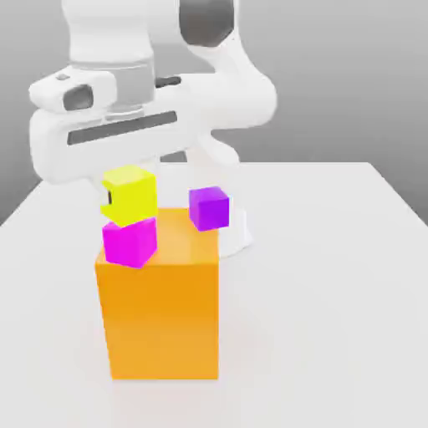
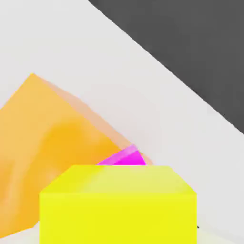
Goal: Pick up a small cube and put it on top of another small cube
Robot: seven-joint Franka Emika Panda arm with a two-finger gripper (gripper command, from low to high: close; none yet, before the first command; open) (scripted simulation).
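Pointing downward with the white, smooth and rounded arm, with the gripper [image 1: 129, 194] at the small yellow cube [image 1: 129, 196], but cannot tell if wide or narrow. In the exterior view, to see the yellow cube directly above the magenta cube [image 1: 129, 242], at the left side of the orange block [image 1: 160, 318]. All plain-faced and sharp-edged, like the purple cube [image 1: 209, 208] to the right.
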